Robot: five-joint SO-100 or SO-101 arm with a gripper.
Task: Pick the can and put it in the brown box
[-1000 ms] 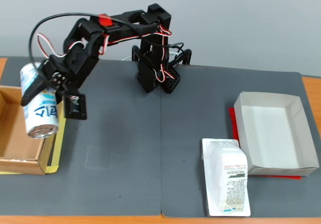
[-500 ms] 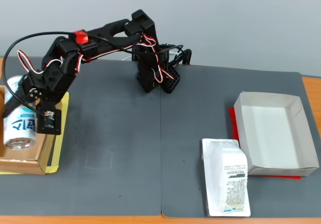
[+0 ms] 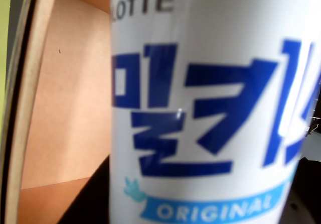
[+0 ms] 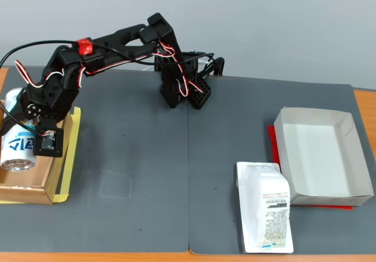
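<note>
At this moment your gripper (image 4: 22, 134) was clamped on the can (image 4: 19, 144), holding it over the inside of the brown box (image 4: 26, 191) at the left edge of the fixed view. The can lay tilted rather than upright: its silver end faced down toward the camera side, and its long axis ran roughly along the box's length, leaning away toward the far wall. In the wrist view the can (image 3: 210, 108) filled most of the picture, blue lettering sharp and close, so it sat right against the fingers and not below or beside them; the box's cardboard floor and wall (image 3: 65, 113) showed just left of it. Whether the can already touched the floor you could not tell from either view, though its lower end was in plain sight in the fixed view. What the coming move turned on was that short gap straight beneath the can: the box floor lay directly under it, and the can's length looked to fit within the walls. By my judgement you only needed to lower a little and spread the fingers, keeping the can's axis in line with the box so neither end caught a wall. The white tray (image 4: 323, 156) and the wrapped package (image 4: 265, 215) stood well apart on the right.
</note>
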